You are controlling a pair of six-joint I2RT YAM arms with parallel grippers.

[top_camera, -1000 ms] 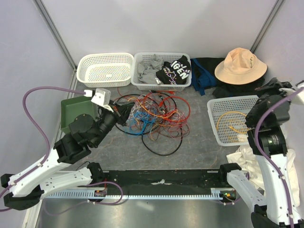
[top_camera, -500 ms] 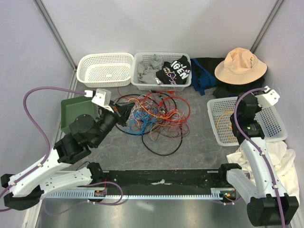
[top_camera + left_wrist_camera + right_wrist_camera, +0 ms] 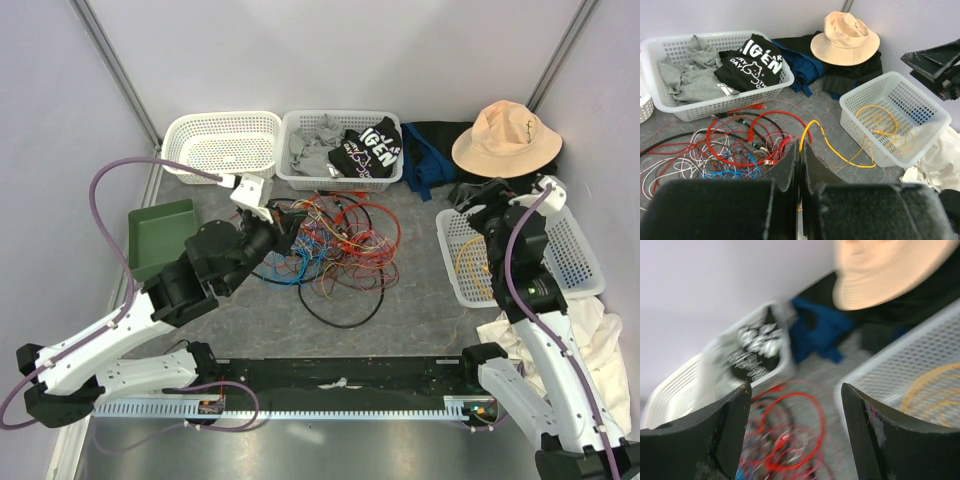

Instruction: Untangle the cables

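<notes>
While the cables (image 3: 335, 250) are left tangled mid-desk (image 3: 420, 310), left gripper (image 3: 800, 143) jaws are clamped on a yellow cable (image 3: 840, 152) trailed from the tangle; right gripper (image 3: 795, 387) jaws are held apart.

The cables (image 3: 330, 245) lie in a loose flat tangle on the floor to the left of the right basket (image 3: 925, 142), apart from it. They are thin red, orange, blue, white and black strands, looped over one another. A black loop (image 3: 340, 325) trails out of the near side. One yellow cable (image 3: 840, 154) is coiled inside the basket, and another arches up from the tangle into the shut fingers of the left gripper (image 3: 799, 145).
</notes>
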